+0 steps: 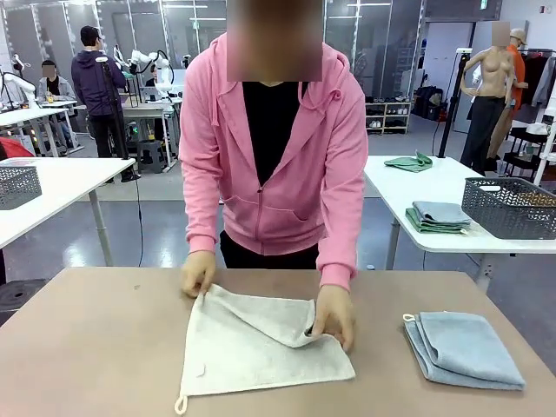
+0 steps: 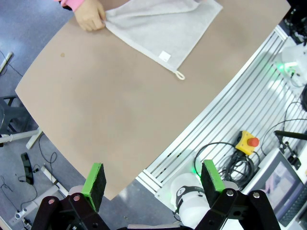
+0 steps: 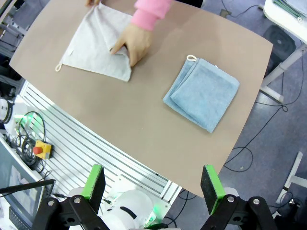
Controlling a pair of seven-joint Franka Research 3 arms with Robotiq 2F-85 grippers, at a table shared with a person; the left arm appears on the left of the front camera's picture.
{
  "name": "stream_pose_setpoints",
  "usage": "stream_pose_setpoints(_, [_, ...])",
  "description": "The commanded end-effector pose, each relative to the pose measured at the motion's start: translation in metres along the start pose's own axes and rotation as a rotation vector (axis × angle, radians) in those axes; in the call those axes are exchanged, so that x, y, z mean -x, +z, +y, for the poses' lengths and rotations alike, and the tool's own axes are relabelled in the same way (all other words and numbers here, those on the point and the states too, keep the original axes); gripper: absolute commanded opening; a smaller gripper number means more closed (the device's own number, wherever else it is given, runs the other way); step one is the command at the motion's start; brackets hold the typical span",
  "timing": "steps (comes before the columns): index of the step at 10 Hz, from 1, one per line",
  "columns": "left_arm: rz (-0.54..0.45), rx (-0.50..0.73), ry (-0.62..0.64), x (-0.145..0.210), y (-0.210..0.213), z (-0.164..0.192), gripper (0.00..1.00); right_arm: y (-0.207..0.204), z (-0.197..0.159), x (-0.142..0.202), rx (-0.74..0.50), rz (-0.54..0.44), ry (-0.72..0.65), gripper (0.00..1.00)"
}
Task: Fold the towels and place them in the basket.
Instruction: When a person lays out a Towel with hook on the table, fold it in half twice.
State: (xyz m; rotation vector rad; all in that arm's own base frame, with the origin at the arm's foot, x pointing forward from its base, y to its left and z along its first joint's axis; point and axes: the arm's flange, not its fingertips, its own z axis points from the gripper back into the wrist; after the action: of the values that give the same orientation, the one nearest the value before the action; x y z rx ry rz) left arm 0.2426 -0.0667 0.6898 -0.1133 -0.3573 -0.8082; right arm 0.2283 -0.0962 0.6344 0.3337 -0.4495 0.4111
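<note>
Holding cream towel (image 1: 261, 347): person's hands (image 1: 334, 314) | blue towel (image 1: 465, 347) folded | left gripper (image 2: 152, 173), right gripper (image 3: 153, 175) agape, empty | basket (image 1: 512, 208): contents hidden

- The cream towel (image 2: 153, 28) runs off the left wrist view's top edge.
- A person's hand (image 1: 335, 317) covers its folded corner.
- The label (image 2: 165, 55) possibly carries print, too small to read.
</note>
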Motion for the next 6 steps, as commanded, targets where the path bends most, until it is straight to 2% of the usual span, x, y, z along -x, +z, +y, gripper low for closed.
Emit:
stream_pose_setpoints(1, [0.000,-0.003,0.000,-0.0007,0.0011,0.0005,1.00,-0.0004,-0.0023,0.0007,0.001,0.008,-0.011,1.00])
stream_pose_setpoints(6, [0.000,-0.003,0.000,-0.0007,0.0011,0.0005,1.00,-0.0004,-0.0023,0.0007,0.001,0.008,-0.011,1.00])
